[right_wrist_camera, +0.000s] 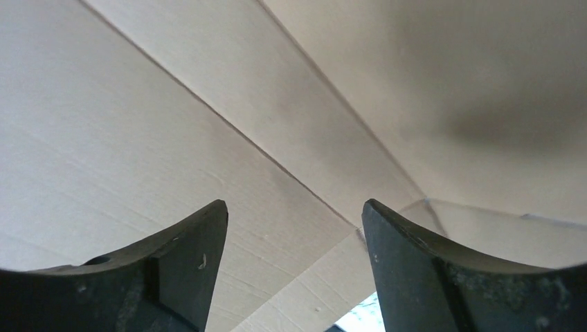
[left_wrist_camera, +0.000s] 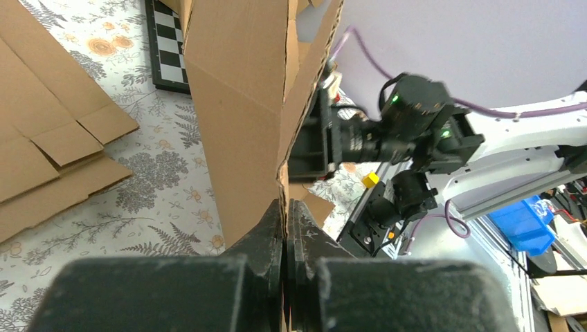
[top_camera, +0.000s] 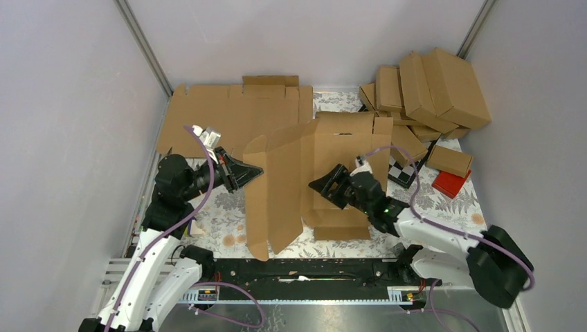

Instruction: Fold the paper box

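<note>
Paper box: the paper box (top_camera: 304, 180) sat at the middle of the worktop (top_camera: 221, 221), partly folded. Its long left-hand panel was raised on edge and the rest of the sheet lay lower to the right.
Left tool: the left tool (left_wrist_camera: 284, 207) was clamped on the outer edge of the raised panel, with the cardboard pinched between its closed fingers.
Right tool: the right tool (right_wrist_camera: 294, 214) had its fingers apart with nothing between them. It pointed at the inner face of the cardboard, close to a crease line, from the box's right side.
Arms: the two arms reached toward the raised panel from opposite sides.
Far left: flat cardboard sheets (top_camera: 235, 114) lay on the worktop behind the box.
Far right: folded cartons (top_camera: 429, 90) were heaped in the corner.
Near the heap: a checkered board (top_camera: 405, 171) lay partly under the cartons, with a red block (top_camera: 450, 184) just beside it.
</note>
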Robot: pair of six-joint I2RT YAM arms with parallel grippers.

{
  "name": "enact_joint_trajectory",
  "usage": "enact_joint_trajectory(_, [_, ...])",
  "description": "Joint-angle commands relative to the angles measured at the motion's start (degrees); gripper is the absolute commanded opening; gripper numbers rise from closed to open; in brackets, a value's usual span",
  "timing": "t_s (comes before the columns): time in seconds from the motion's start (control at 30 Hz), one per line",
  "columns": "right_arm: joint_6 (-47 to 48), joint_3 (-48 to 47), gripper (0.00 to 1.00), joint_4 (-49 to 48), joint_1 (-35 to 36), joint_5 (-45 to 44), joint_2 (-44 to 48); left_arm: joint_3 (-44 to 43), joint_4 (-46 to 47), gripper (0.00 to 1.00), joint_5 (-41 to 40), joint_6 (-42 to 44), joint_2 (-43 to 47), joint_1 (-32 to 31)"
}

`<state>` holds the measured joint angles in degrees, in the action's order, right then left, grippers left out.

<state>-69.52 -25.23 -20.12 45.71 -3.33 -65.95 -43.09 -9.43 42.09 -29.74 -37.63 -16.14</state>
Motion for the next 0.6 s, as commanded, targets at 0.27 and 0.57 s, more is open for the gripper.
enact_joint_trajectory(0.27, [40.42, -12.91, 0.91, 38.67, -20.02, -0.33, 12.95, 1.15, 3.10, 0.00, -5.10, 4.23, 1.53, -0.51])
enact_joint_trajectory(0.57, [40.32, -9.03, 1.00, 40.88, -28.75, -11.10, 13.46, 0.79, 3.16, 0.00, -5.72, 4.51, 1.22, -0.48])
